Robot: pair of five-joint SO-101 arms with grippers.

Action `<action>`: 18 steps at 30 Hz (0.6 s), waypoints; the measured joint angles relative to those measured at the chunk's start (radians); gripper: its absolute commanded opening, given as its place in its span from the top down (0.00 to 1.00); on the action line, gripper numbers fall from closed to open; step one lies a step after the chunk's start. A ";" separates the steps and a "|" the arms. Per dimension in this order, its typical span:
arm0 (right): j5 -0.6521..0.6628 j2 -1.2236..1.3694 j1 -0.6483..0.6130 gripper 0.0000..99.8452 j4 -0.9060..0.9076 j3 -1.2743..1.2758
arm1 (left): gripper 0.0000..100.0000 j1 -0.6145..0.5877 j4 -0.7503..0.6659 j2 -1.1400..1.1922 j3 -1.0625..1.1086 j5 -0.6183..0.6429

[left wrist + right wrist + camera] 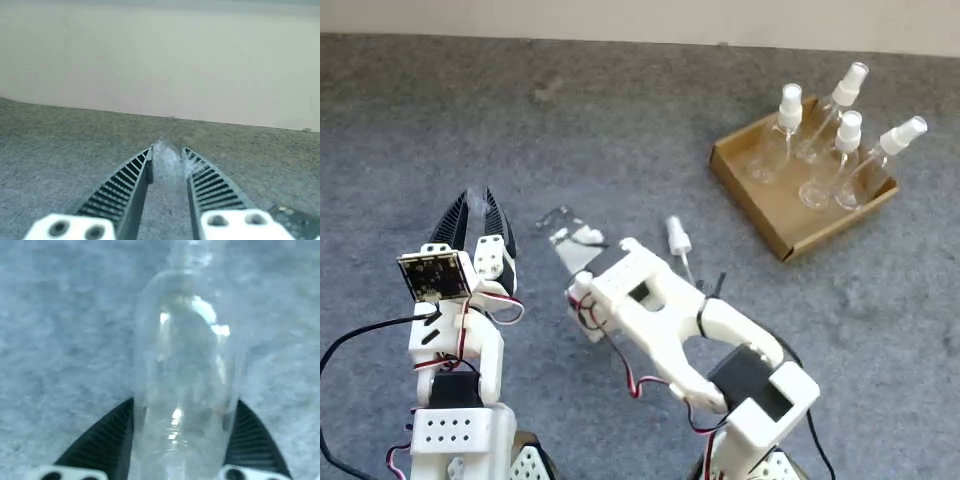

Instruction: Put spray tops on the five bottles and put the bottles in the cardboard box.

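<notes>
Four capped bottles (pixel 848 132) stand in the cardboard box (pixel 748 205). Near the middle of the carpet (pixel 620 120), the right claw (pixel 185 407) is clenched around a fifth clear bottle (pixel 185 350), with a loose spray top (pixel 677 238) lying near it. The left claw (pixel 168 152) sits slightly parted, well apart from the box.

Cardboard box (pixel 750 207): holds four capped bottles (pixel 817 187).
Fifth bottle (pixel 185 380): clear, uncapped, lying flat.
Spray top (pixel 678 238): white, loose on carpet.

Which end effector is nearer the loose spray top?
Right. The right end effector, holding a clear bottle, is just beside the spray top; the left end effector is farther off.
</notes>
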 measured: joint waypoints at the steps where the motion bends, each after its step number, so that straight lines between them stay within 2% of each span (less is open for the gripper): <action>1: 0.000 0.000 0.014 0.83 0.000 -0.003 | 0.93 0.000 0.000 0.000 0.000 0.000; 4: 0.000 0.000 0.043 0.83 0.006 -0.005 | 0.93 0.000 0.000 0.000 0.000 0.000; 11: 0.000 -0.012 0.114 0.83 0.229 -0.100 | 0.93 0.000 0.000 0.000 0.000 0.000; 18: 0.000 -0.221 0.180 0.83 0.433 -0.244 | 0.93 0.000 0.000 0.000 0.000 0.000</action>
